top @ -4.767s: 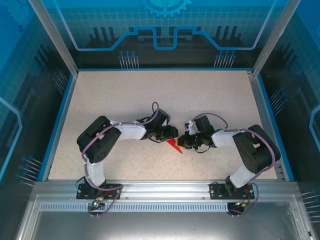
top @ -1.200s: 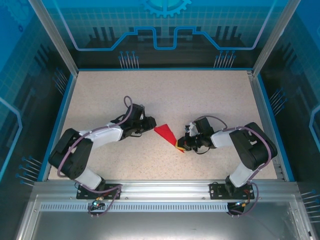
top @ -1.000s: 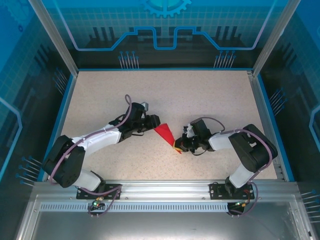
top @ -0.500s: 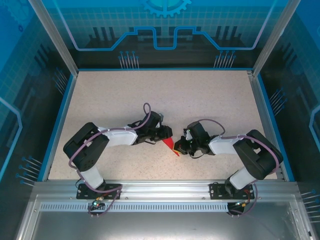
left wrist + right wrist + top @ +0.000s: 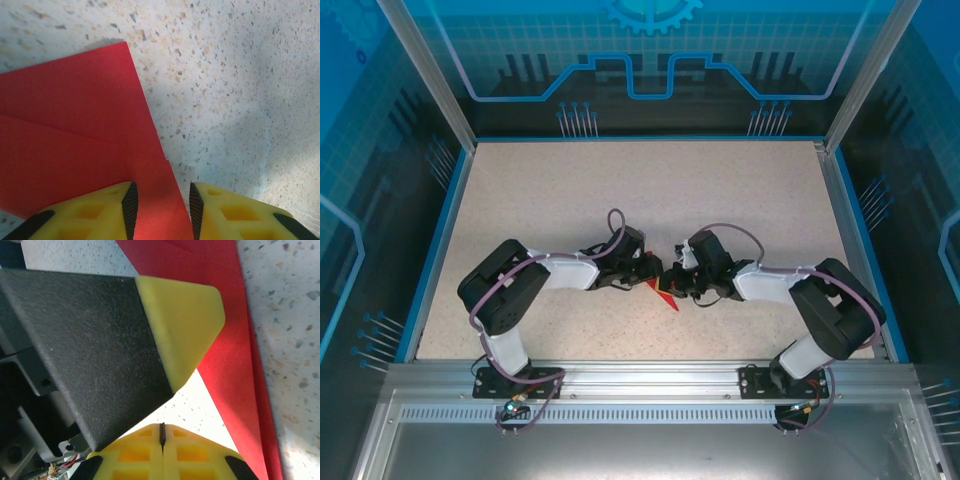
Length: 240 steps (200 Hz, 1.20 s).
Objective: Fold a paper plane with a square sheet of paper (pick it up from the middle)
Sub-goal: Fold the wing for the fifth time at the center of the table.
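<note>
The square sheet of paper (image 5: 665, 294), bright red and folded to a pointed shape, lies on the table between both grippers. In the left wrist view the paper (image 5: 75, 140) shows a crease, and a strip of it runs between the left gripper's (image 5: 161, 210) ribbed pads (image 5: 131, 207). The jaws stand apart, with a sliver of table beside the right pad. My right gripper (image 5: 161, 432) is shut with nothing between its pads, just beside the paper's (image 5: 235, 340) long edge. From above, the left gripper (image 5: 655, 277) and right gripper (image 5: 678, 287) almost touch over the paper.
The left gripper's black finger with its yellow tip (image 5: 185, 330) hangs close in front of the right wrist camera. The speckled table (image 5: 620, 190) has a blue rim (image 5: 438, 250) and an aluminium rail (image 5: 640, 375) at the near edge.
My left gripper swung right and nearer onto the paper and its jaws narrowed. The right gripper crept left and stayed shut. Most of the paper is now covered from above.
</note>
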### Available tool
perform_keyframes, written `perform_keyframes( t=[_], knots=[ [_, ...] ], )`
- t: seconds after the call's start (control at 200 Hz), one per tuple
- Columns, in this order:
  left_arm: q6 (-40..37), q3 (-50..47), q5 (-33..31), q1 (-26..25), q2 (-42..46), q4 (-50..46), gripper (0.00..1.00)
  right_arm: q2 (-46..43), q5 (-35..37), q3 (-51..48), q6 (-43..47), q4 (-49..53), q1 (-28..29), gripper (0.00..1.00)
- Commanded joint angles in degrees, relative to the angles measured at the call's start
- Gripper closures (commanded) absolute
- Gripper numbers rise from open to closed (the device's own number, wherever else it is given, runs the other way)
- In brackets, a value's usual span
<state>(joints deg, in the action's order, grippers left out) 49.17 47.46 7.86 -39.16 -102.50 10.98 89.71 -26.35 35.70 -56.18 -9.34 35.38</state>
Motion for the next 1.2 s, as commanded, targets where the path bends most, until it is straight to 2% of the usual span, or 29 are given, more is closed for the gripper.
perform_keyframes(
  t=[0.0, 0.24, 0.615, 0.905, 1.07, 1.195],
  knots=[
    [-0.65, -0.53, -0.55, -0.39, -1.74, -1.45, 0.62, 4.21, -0.59, 2.37, 1.98, 1.98, 0.81, 1.0],
    [-0.64, -0.53, -0.63, -0.34, -1.68, -1.92, 0.62, 7.71, 1.83, 0.99, 3.86, 4.71, -0.64, 1.0],
    [-0.3, -0.49, -0.91, -0.32, -2.74, -2.57, 0.63, 3.67, -5.28, -3.16, 6.91, 5.98, -5.02, 0.99],
    [0.06, -0.26, -1.0, -0.35, -3.5, -2.89, 0.64, 2.5, -0.8, -4.96, 11.07, 12.89, -6.12, 0.99],
    [-0.29, -0.01, -1.34, -0.31, -3.23, -3.47, 0.64, -2.26, -6.39, -4.52, 11.89, 9.92, -6.22, 0.99],
    [-0.65, 0.07, -1.28, -0.33, -3.19, -3.59, 0.64, -3.99, -7.86, -2.13, 12.24, 10.42, -5.18, 0.97]
  ],
)
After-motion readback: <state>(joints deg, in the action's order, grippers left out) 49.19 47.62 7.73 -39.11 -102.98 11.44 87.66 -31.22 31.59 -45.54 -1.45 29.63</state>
